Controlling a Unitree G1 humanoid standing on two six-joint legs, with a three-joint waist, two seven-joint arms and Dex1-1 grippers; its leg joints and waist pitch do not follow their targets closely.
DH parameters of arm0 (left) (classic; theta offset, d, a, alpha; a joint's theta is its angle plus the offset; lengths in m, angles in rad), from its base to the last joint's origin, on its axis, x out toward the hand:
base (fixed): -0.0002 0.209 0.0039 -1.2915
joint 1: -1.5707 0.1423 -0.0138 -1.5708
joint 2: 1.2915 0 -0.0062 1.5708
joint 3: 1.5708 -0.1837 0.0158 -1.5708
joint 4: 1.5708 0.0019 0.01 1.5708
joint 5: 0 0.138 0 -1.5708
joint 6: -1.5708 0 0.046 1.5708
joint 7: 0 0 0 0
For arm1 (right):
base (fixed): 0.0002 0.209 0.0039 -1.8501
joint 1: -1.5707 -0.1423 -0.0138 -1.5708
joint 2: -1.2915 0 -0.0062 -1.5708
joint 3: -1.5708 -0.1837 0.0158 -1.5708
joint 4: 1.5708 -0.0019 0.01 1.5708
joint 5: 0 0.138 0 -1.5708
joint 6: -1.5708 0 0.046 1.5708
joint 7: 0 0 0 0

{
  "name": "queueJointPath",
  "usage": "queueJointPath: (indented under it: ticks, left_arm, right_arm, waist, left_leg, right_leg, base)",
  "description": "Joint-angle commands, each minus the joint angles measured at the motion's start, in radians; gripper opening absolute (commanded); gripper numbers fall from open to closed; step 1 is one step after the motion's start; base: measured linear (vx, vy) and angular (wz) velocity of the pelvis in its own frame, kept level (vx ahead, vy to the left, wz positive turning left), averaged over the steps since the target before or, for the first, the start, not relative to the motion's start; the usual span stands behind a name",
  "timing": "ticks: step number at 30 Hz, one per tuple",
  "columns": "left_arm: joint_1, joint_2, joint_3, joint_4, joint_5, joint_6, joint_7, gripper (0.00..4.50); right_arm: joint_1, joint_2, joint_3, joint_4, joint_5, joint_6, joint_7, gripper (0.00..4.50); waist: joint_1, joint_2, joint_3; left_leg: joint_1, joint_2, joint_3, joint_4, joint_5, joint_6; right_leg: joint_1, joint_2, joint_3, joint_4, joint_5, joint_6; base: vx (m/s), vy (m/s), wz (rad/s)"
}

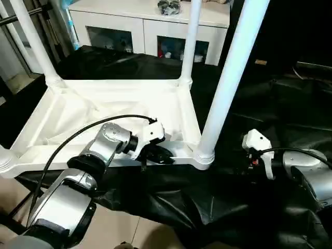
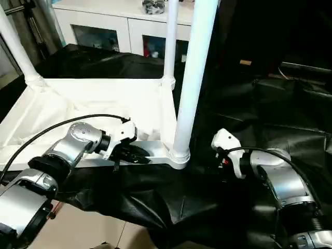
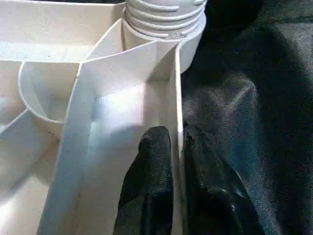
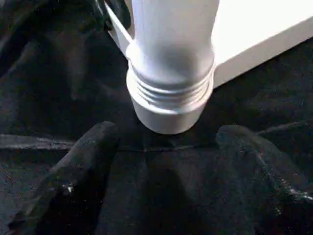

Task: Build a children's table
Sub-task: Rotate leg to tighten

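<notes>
The children's table lies upside down on black cloth, its white ribbed tabletop (image 1: 104, 104) facing up. White legs rise from its sockets: the near right leg (image 1: 228, 78), a back right leg (image 1: 189, 41) and a back left leg (image 1: 33, 41). My left gripper (image 3: 175, 134) is shut on the tabletop's thin near rim close to the near right corner, one finger (image 3: 154, 166) inside the wall and the other outside. My right gripper (image 4: 168, 134) stands open on the cloth just to the right of that leg's ringed base (image 4: 168, 98), its fingers apart from it.
A white cabinet with glass doors (image 1: 150, 26) stands behind the table. Black cloth (image 1: 270, 104) covers the work surface and drapes over its front edge above the tan floor (image 1: 119, 228). A black cable (image 1: 78, 136) loops over my left forearm.
</notes>
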Motion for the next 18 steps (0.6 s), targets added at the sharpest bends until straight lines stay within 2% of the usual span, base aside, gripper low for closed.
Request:
queueJointPath:
  ticks: [1, 7, 8, 9, 10, 11, 12, 14, 15, 16, 18]
  left_arm:
    - [0.024, 0.016, -0.026, 0.028, 0.031, 0.007, -0.005, 0.14]
    - [0.055, 0.015, 0.012, -0.015, -0.006, 0.015, -0.017, 0.07]
    - [0.073, 0.011, 0.026, -0.046, -0.024, 0.019, -0.021, 0.07]
    - [0.090, 0.010, 0.033, -0.074, -0.038, 0.025, -0.024, 0.07]
    - [0.102, 0.009, 0.037, -0.096, -0.046, 0.029, -0.026, 0.07]
    - [0.136, 0.007, 0.043, -0.150, -0.063, 0.040, -0.031, 0.07]
    - [0.160, 0.008, 0.041, -0.186, -0.068, 0.045, -0.037, 0.07]
    - [0.176, 0.010, 0.037, -0.209, -0.069, 0.050, -0.039, 0.07]
    - [0.176, 0.010, 0.037, -0.209, -0.069, 0.050, -0.039, 0.07]
    - [0.190, 0.013, 0.033, -0.232, -0.069, 0.056, -0.041, 0.00]
    - [0.207, 0.017, 0.030, -0.260, -0.069, 0.066, -0.042, 0.00]
  right_arm:
    - [-0.005, 0.010, -0.020, -0.031, 0.018, 0.010, -0.010, 4.06]
    - [-0.002, 0.062, -0.029, -0.053, 0.030, -0.023, -0.051, 4.18]
    - [-0.002, 0.076, -0.023, -0.053, 0.031, -0.021, -0.062, 4.18]
    - [-0.002, 0.086, -0.014, -0.051, 0.025, -0.026, -0.070, 4.18]
    - [-0.002, 0.093, -0.007, -0.050, 0.020, -0.031, -0.074, 4.18]
    - [-0.004, 0.112, 0.009, -0.041, 0.012, -0.047, -0.089, 4.18]
    - [-0.009, 0.125, 0.018, -0.030, 0.010, -0.045, -0.095, 4.18]
    - [-0.014, 0.132, 0.025, -0.020, 0.007, -0.045, -0.097, 4.18]
    - [-0.014, 0.132, 0.025, -0.020, 0.007, -0.045, -0.097, 4.18]
    - [-0.020, 0.140, 0.033, -0.009, 0.000, -0.042, -0.100, 3.93]
    - [-0.033, 0.150, 0.046, 0.014, -0.011, -0.042, -0.104, 3.83]
  waist:
    - [0.008, -0.007, -0.064]
    - [0.006, -0.007, -0.063]
    - [0.005, -0.007, -0.063]
    - [0.005, -0.015, -0.064]
    - [0.004, -0.009, -0.063]
    - [0.003, -0.015, -0.065]
    - [0.003, -0.012, -0.064]
    - [0.003, -0.015, -0.065]
    - [0.003, -0.012, -0.063]
    - [0.004, -0.015, -0.063]
    - [0.002, -0.018, -0.063]
  left_leg:
    - [0.007, 0.018, -0.003, -0.065, -0.254, 0.046]
    - [0.009, 0.019, -0.003, -0.068, -0.262, 0.039]
    - [0.007, 0.018, -0.003, -0.068, -0.253, 0.039]
    - [0.006, 0.020, -0.003, -0.069, -0.248, 0.038]
    - [0.006, 0.019, -0.003, -0.070, -0.248, 0.038]
    - [0.006, 0.022, -0.003, -0.070, -0.241, 0.038]
    - [0.006, 0.022, -0.003, -0.071, -0.241, 0.039]
    - [0.009, 0.023, -0.001, -0.070, -0.239, 0.044]
    - [0.008, 0.023, -0.001, -0.071, -0.236, 0.044]
    - [0.009, 0.021, 0.001, -0.071, -0.234, 0.044]
    - [0.007, 0.022, 0.000, -0.072, -0.235, 0.040]
  right_leg:
    - [0.056, -0.055, 0.029, -0.083, -0.236, -0.235]
    - [0.052, -0.059, 0.031, -0.086, -0.274, -0.222]
    - [0.053, -0.057, 0.031, -0.085, -0.265, -0.223]
    - [0.054, -0.059, 0.032, -0.083, -0.259, -0.225]
    - [0.052, -0.058, 0.030, -0.084, -0.271, -0.222]
    - [0.051, -0.061, 0.032, -0.080, -0.256, -0.228]
    - [0.050, -0.060, 0.032, -0.081, -0.257, -0.228]
    - [0.047, -0.058, 0.033, -0.081, -0.250, -0.229]
    - [0.047, -0.057, 0.033, -0.080, -0.245, -0.227]
    - [0.047, -0.057, 0.034, -0.082, -0.248, -0.220]
    - [0.047, -0.059, 0.033, -0.080, -0.261, -0.212]
  base:
    - [0.000, 0.000, 0.00]
    - [0.000, 0.000, 0.00]
    - [0.000, 0.000, 0.00]
    - [0.000, 0.000, 0.00]
    - [0.000, 0.000, 0.00]
    - [0.000, 0.000, 0.00]
    - [0.000, 0.000, 0.00]
    - [0.000, 0.000, 0.00]
    - [0.000, 0.000, 0.00]
    - [0.000, 0.000, 0.00]
    - [0.000, 0.000, 0.00]
